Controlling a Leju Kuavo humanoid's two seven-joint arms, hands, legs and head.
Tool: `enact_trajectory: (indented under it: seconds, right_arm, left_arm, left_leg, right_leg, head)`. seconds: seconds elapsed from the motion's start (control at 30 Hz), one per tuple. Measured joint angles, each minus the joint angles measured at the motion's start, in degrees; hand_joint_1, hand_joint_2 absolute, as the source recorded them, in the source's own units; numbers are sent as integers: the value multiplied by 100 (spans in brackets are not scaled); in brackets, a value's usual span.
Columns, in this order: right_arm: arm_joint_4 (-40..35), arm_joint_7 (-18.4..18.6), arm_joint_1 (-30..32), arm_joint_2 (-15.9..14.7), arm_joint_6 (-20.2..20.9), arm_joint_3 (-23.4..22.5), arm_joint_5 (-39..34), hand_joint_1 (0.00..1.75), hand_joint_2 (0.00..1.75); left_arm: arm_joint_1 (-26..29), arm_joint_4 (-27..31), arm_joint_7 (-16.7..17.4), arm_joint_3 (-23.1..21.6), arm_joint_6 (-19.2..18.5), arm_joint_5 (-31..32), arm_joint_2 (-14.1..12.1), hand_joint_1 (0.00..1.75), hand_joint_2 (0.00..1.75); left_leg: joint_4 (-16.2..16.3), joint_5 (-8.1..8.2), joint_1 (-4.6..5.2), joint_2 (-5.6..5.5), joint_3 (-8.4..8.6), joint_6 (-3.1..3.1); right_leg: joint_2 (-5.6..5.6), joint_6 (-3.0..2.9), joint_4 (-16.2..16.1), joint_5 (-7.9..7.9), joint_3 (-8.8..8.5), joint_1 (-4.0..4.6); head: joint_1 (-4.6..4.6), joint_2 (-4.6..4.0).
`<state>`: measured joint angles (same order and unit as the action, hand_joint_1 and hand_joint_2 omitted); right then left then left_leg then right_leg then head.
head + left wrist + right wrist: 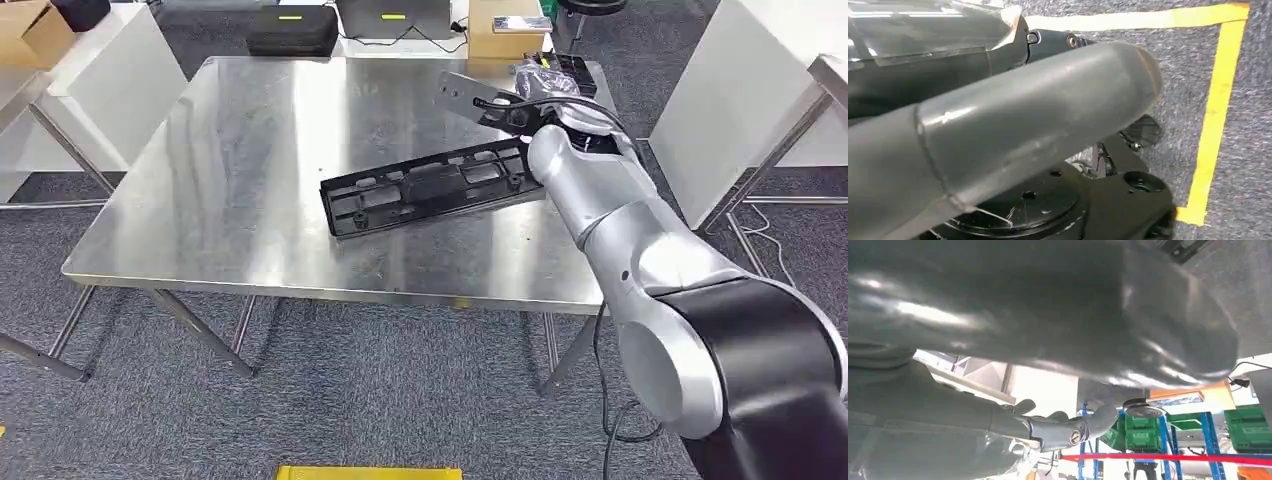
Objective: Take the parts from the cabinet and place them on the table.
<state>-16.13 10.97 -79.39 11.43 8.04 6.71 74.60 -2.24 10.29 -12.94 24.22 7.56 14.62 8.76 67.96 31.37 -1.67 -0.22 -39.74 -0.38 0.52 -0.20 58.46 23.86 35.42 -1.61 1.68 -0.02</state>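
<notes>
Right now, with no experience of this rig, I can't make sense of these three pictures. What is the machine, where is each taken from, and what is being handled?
It is a humanoid robot with two silver arms. The head view looks down from its body onto a steel table. Its right arm reaches over the table, and the right hand is at the end of a long black plastic part, apparently holding it at or just above the surface. Black parts in plastic wrap lie at the far corner. The left wrist view shows the left hand hanging over carpet with yellow tape. The right wrist view is turned and mostly blurred.
</notes>
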Motion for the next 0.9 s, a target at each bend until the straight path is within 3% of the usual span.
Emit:
enact_trajectory:
  seconds: [0.07, 0.1, 0.13, 0.17, 0.2, 0.23, 0.27, 0.3, 0.33, 0.4, 0.43, 0.47, 0.53, 0.57, 0.6, 0.63, 0.67, 0.7, 0.73, 0.77, 0.8, 0.87, 0.9]
  right_arm:
    - [0, 0, 13, -2, 0, 0, 9, 0, 0]
    - [0, 2, 19, -6, 2, -2, 18, 0, 0]
    - [0, 2, 19, -11, 2, -2, 20, 0, 0]
    - [0, 9, 16, -22, 0, -2, 35, 0, 0]
    - [0, 13, 7, -33, 0, -2, 42, 0, 0]
    - [-4, 18, -8, -42, -2, -2, 48, 0, 0]
    - [-13, 20, -12, -46, -6, -2, 52, 0, 0]
    - [-17, 26, -23, -70, -9, -4, 59, 0, 0]
    - [-17, 26, -32, -68, -9, -2, 68, 0, 0]
    - [-17, 26, -30, -79, -9, -4, 81, 0, 0]
    - [-17, 26, -44, -138, -9, -7, 87, 0, 0]
    - [-17, 26, -59, -138, -9, -7, 88, 0, 0]
    - [-17, 33, -65, -164, -9, -9, 94, 0, 0]
    - [-17, 37, -45, -179, -9, -9, 96, 0, 0]
    - [-15, 68, -27, -197, -9, -13, 103, 0, 0]
    - [-15, 79, -16, -205, -9, -15, 103, 0, 0]
    - [-15, 85, -14, -216, -9, -18, 105, 0, 0]
    - [-17, 85, -18, -216, -9, -20, 107, 0, 0]
    - [-17, 87, -24, -218, -9, -20, 114, 0, 0]
    - [-17, 87, -32, -223, -9, -22, 120, 0, 0]
    - [-20, 90, -26, -210, -13, -26, 122, 0, 0]
    - [-17, 101, -22, -236, -15, -35, 140, 0, 0]
    - [-17, 105, -12, -240, -17, -39, 149, 0, 0]
  left_arm:
    - [-3, 0, -4, 0, -13, 11, -4, 0, 0]
    - [-2, 0, -4, 0, -22, 17, -4, 0, 0]
    - [-2, 0, -6, 0, -31, 24, -4, 0, 0]
    - [-4, 0, -7, 0, -42, 24, -7, 0, 0]
    - [-9, 2, -11, 0, -52, 31, -11, 0, 0]
    - [-21, 4, -13, 0, -59, 33, -22, 0, 0]
    - [-30, 11, -13, 0, -65, 35, -46, 0, 0]
    - [-32, 11, -17, 0, -87, 42, -44, 0, 0]
    - [-34, 11, -17, 0, -101, 42, -44, 0, 0]
    - [-29, 20, -17, 0, -107, 41, -48, 0, 0]
    - [-39, 20, -17, 2, -107, 42, -44, 0, 0]
    - [-45, 20, -19, 2, -109, 42, -44, 0, 0]
    - [-53, 26, -20, 2, -116, 55, -37, 0, 0]
    - [-53, 24, -20, 2, -122, 70, -33, 0, 0]
    - [-52, 24, -20, 2, -125, 92, -33, 0, 0]
    - [-50, 24, -20, 2, -127, 92, -31, 0, 0]
    - [-50, 24, -20, 2, -138, 92, -26, 0, 0]
    - [-51, 24, -20, 2, -146, 94, -17, 0, 0]
    - [-52, 24, -20, 2, -157, 101, -17, 0, 0]
    - [-51, 26, -20, 2, -159, 100, -17, 0, 0]
    - [-53, 26, -20, 2, -162, 105, -17, 0, 0]
    - [-49, 26, -24, 2, -164, 109, -20, 0, 0]
    - [-37, 24, -24, 2, -166, 109, -20, 0, 0]
  left_leg:
    - [784, 359, 0, 1, -252, -16]
    - [865, 345, 1, 1, -223, -7]
    - [695, 204, 2, 1, -64, 17]
    - [334, 11, 4, 1, 204, 53]
    - [-186, -164, 16, 2, 577, 107]
    - [-756, -155, 46, 4, 974, 188]
    - [-937, -44, 59, 19, 1080, 197]
    - [-895, -158, 115, 22, 1022, 177]
    - [-913, -151, 134, 18, 1003, 197]
    - [-1007, -303, 152, 17, 905, 281]
    - [-1072, -434, 91, 67, 937, 292]
    - [-1108, -519, 93, 58, 851, 365]
    - [-1105, -648, 94, 69, 689, 356]
    - [-1099, -733, 96, 72, 575, 351]
    - [-1094, -809, 95, 73, 480, 341]
    - [-1093, -864, 94, 74, 407, 332]
    - [-1087, -928, 94, 73, 326, 314]
    - [-1076, -982, 92, 72, 257, 292]
    - [-1056, -1026, 93, 70, 209, 263]
    - [-1033, -1058, 118, 66, 152, 221]
    - [-1033, -1108, 118, 74, 139, 186]
    - [-1067, -1214, 110, 68, 133, 132]
    - [-1078, -1260, 111, 59, 112, 93]
  right_leg:
    - [-15, -46, 5, -73, 110, 37]
    - [-17, -50, 5, -117, 163, 50]
    - [-16, -42, 7, -160, 218, 65]
    - [-15, -38, 7, -205, 261, 76]
    - [-14, -21, 7, -246, 298, 90]
    - [-16, 2, 10, -286, 312, 85]
    - [-17, 37, 10, -311, 335, 107]
    - [-48, 79, -8, -360, 326, 91]
    - [-61, 122, -8, -392, 332, 76]
    - [-66, 219, -121, -533, 333, 100]
    - [-63, 196, -12, -394, 429, 92]
    - [-58, 127, 216, -105, 540, 104]
    - [-56, 68, 959, 452, 747, 89]
    - [-56, 99, 1509, 676, 848, 81]
    - [-56, 174, 1780, 665, 841, 79]
    - [-56, 241, 1776, 570, 741, 71]
    - [-57, 314, 1554, 407, 502, 68]
    - [-58, 350, 1105, 280, 157, 62]
    - [-58, 332, 541, 273, -257, 51]
    - [-53, 270, 51, 478, -605, 74]
    - [-37, 220, -114, 539, -667, 128]
    - [-43, 159, -97, 480, -590, 139]
    - [-57, 85, -122, 426, -529, 108]
  head:
    - [0, 0]
    - [-7, 0]
    - [0, 0]
    - [0, 0]
    - [0, 0]
    - [0, 0]
    - [-7, 0]
    - [-13, 0]
    - [13, 0]
    - [24, 0]
    - [24, 0]
    - [1, 0]
    - [-15, 0]
    - [-22, 0]
    - [-31, 0]
    - [-37, 0]
    - [-35, 0]
    - [-37, 0]
    - [-39, 0]
    - [-44, 0]
    - [-22, 0]
    - [-26, 0]
    - [-31, 0]
